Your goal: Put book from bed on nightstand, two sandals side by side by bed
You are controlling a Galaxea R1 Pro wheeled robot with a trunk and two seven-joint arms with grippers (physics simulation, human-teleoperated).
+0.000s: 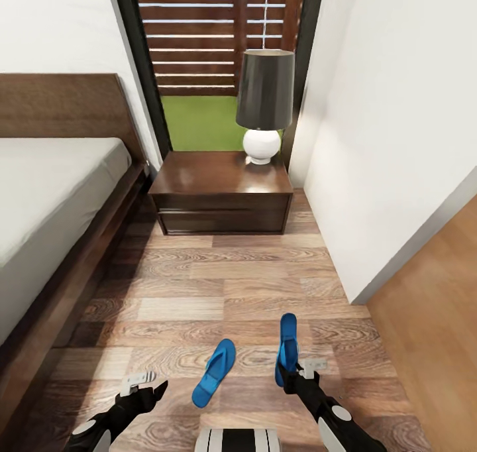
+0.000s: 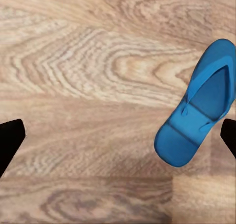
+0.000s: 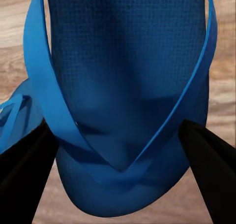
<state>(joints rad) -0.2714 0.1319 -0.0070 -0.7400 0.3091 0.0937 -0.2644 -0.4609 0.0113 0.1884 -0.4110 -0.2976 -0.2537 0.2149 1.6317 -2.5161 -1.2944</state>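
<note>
Taking the nightstand (image 1: 222, 190) as the marker, the bed (image 1: 56, 193) lies to its left, its dark wood frame and headboard around a bare light grey mattress with nothing lying on the part in view. The nightstand itself is a low, glossy dark-brown cabinet with one wide drawer, standing against a dark-framed window that shows grass and a slatted fence; a lamp (image 1: 264, 104) with a dark shade and round white base stands on its right rear corner, and the rest of its top is bare. In front of the nightstand, well apart from it, are the task's two bright blue sandals, the left one on the wood-plank floor and the right one held up off it. The left gripper (image 1: 147, 386) hovers low over the planks to the left of them, its two dark fingers spread wide with nothing between them; in the left wrist view the fingertips (image 2: 10, 140) sit at the frame's edges with floor and the left sandal showing below. The left sandal (image 1: 214, 372) lies flat, sole down and angled, a narrow flip-flop with a rounded toe and a V-shaped strap, also seen in the left wrist view (image 2: 201, 103). The right sandal (image 1: 287, 347) points away from the nightstand, near its mate but not touching. The right gripper (image 1: 289, 376) is at its near end, and the right wrist view shows the dark fingers (image 3: 211, 165) flanking the sandal's textured blue footbed (image 3: 128, 86) and strap, clamped on it. A white wall runs to the right of the nightstand.
</note>
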